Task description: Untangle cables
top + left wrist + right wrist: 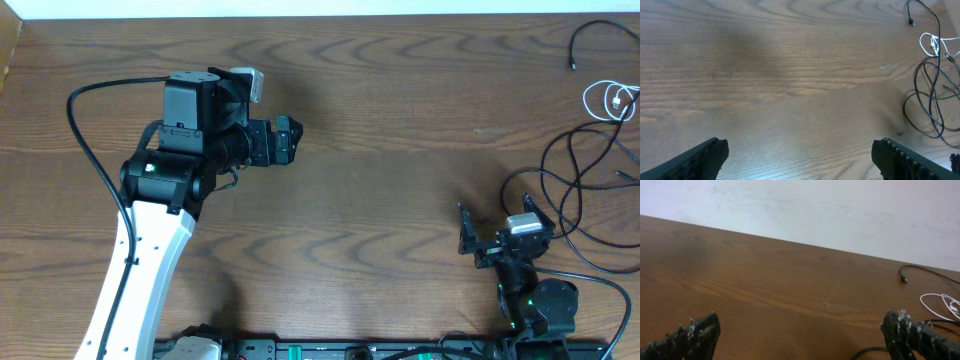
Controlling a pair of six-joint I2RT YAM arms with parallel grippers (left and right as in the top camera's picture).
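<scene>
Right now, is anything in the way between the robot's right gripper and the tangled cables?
No, nothing visible. The open right gripper sits right next to the black cables, with only bare wooden table between them. The white cable lies farther back, beyond the black ones.

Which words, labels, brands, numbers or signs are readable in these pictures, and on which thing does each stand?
No readable text anywhere. The table, black cables, white cable, left arm and right arm show no lettering; any marking on the arms is too small to read.
</scene>
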